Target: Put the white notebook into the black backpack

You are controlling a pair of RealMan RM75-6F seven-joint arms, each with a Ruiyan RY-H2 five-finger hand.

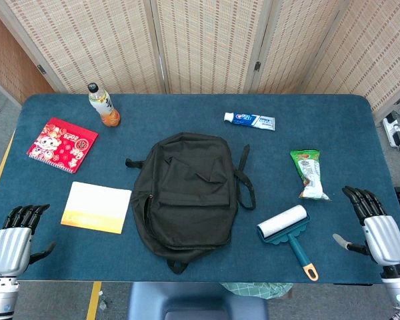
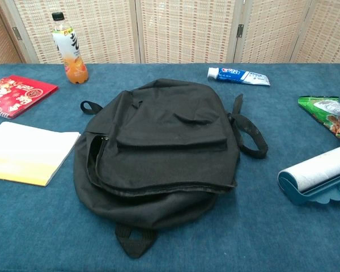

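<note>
left hand (image 1: 12, 243) and right hand (image 1: 380, 230) both empty, fingers apart, at table corners. white notebook (image 1: 97, 207) lies flat just left of black backpack (image 1: 187, 190). recommend widening the partly open side zipper (image 2: 93, 156) first, then sliding notebook in.

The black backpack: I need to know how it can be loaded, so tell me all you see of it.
The black fabric backpack lies flat mid-table on the blue cloth, front pocket up, top handle toward the near edge, straps trailing right. Its main zipper looks partly open along the left side, beside the white notebook with the yellow edge, which lies apart. Neither hand touches it.
</note>
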